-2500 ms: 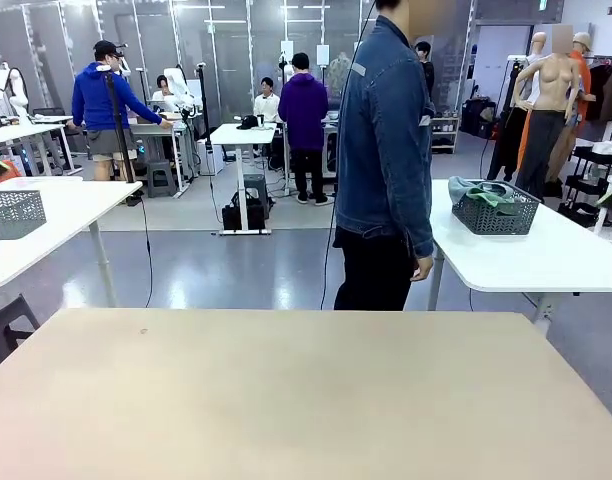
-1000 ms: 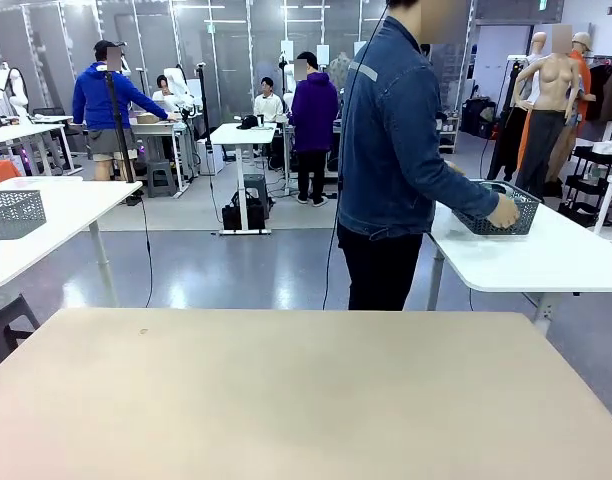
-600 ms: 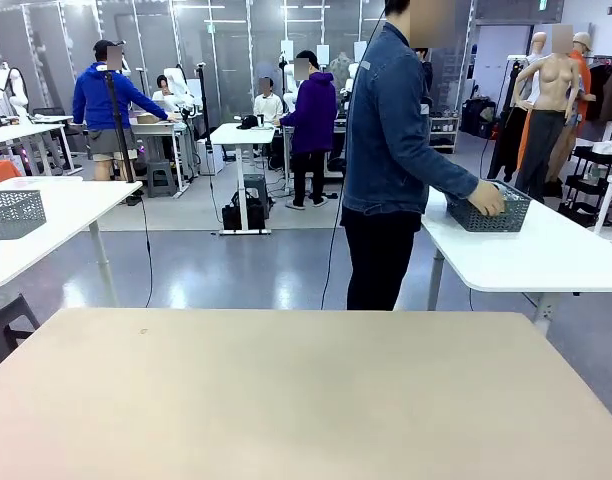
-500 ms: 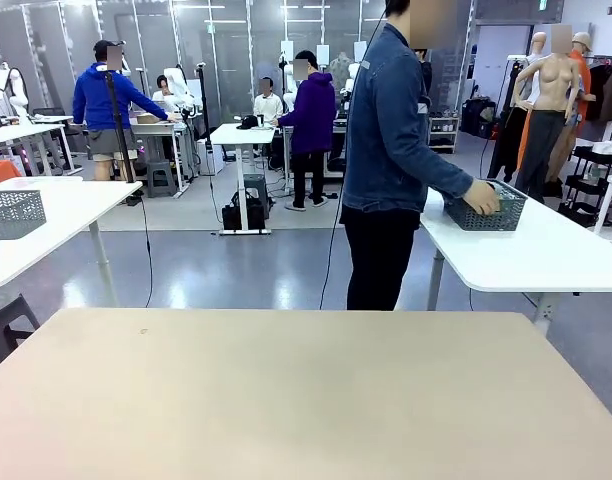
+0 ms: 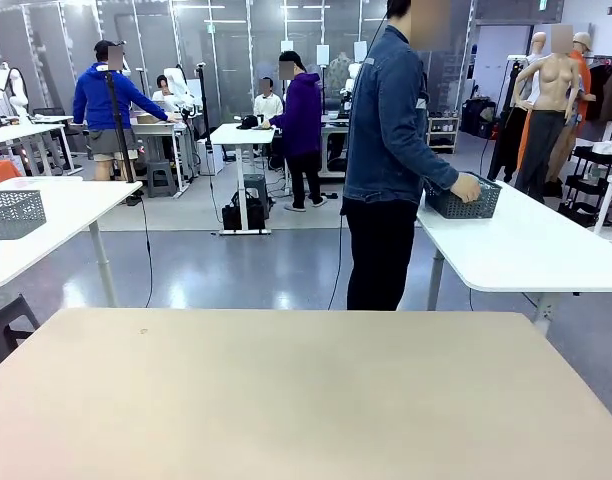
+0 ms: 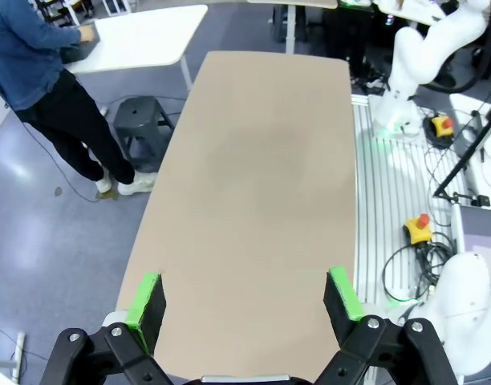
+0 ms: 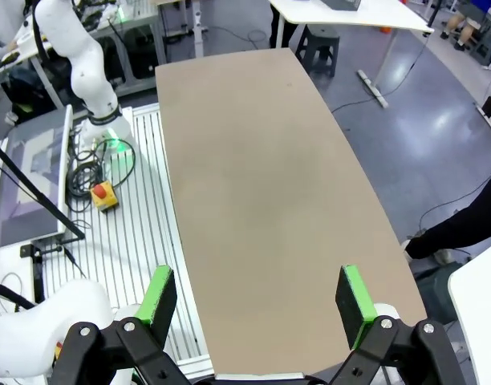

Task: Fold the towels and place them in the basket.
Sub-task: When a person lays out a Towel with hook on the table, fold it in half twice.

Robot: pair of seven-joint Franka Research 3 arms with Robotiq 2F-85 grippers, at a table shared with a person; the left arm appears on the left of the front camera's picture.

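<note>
Over on the white side table (image 5: 531, 250), a person's hand (image 5: 466, 187) held the basket (image 5: 464, 206) (towels too small to see). Left gripper (image 6: 244, 298) and right gripper (image 7: 257, 305) hung spread wide. No folding yet; towels likely had to come first.

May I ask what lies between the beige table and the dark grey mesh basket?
Front view: bare grey floor, then part of the white table.
</note>
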